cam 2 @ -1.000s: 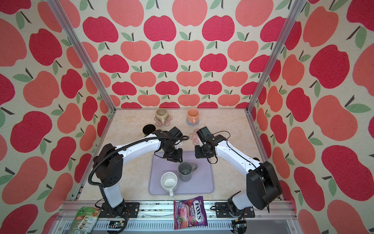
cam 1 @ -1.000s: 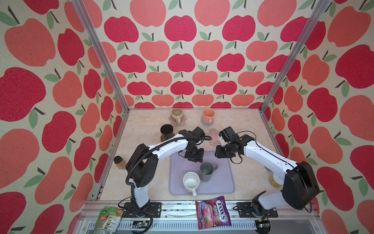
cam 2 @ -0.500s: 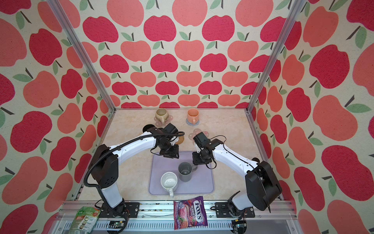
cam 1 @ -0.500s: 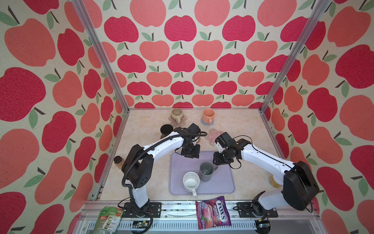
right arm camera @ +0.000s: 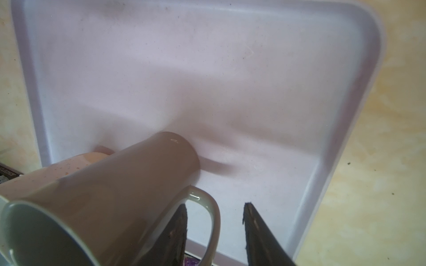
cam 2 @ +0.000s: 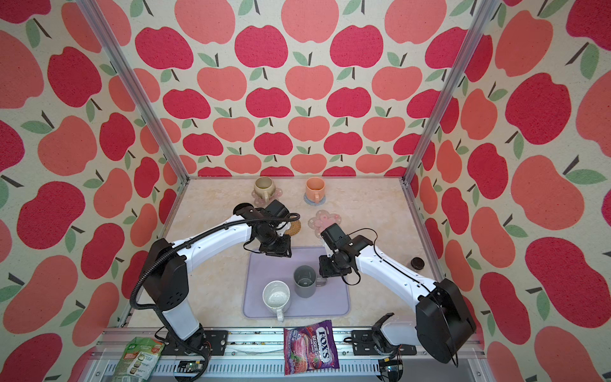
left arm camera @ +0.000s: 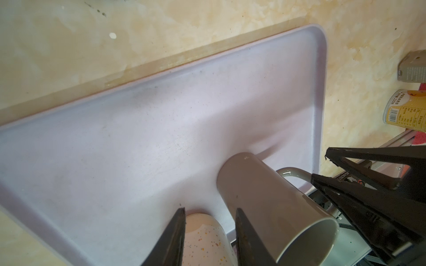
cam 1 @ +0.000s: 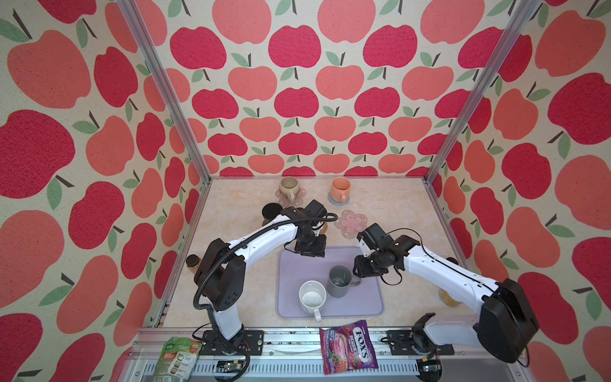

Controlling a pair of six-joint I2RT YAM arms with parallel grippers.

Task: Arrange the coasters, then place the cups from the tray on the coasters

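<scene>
1. The table (cam 1: pixel 396 215) is a pale marbled surface, and the lavender tray (cam 1: pixel 363 304) lies flat at the middle of its near edge.
2. The left gripper (left arm camera: pixel 210 211) hangs above the tray's far edge, left of the middle. Its fingers are parted and nothing is between them.
3. The right gripper (right arm camera: pixel 215 205) is low over the right half of the tray. In the right wrist view its fingers stand apart on either side of the grey mug's handle and are not closed on it. Whether either finger touches the handle cannot be told.
4. The grey mug (cam 1: pixel 340 281) stands upright about the middle of the tray, with its handle toward the tray's right edge.
5. The speckled white mug (cam 1: pixel 312 297) stands upright just beside the grey mug, nearer the tray's near edge. Its handle reaches over that edge.
6. The beige mug (cam 1: pixel 288 187) sits on a pink flower coaster (cam 1: pixel 299 195) by the table's far edge.
7. The orange mug (cam 1: pixel 340 188) sits on the grey-blue coaster (cam 1: pixel 332 200), also by the far edge.
8. The black mug (cam 1: pixel 271 211) stands left of the middle of the table. The left arm hides part of it, and what is under it cannot be told.
9. The second pink flower coaster (cam 1: pixel 350 223) lies bare between the orange mug and the tray's far edge.
10. The rattan coaster (cam 2: pixel 293 227) shows only in part beneath the left arm, just beyond the tray's far edge.
11. A purple sweet bag (cam 1: pixel 348 345) lies on the rail at the table's near edge.
12. A small brown-lidded jar (cam 1: pixel 191 263) stands at the table's left edge.
</scene>
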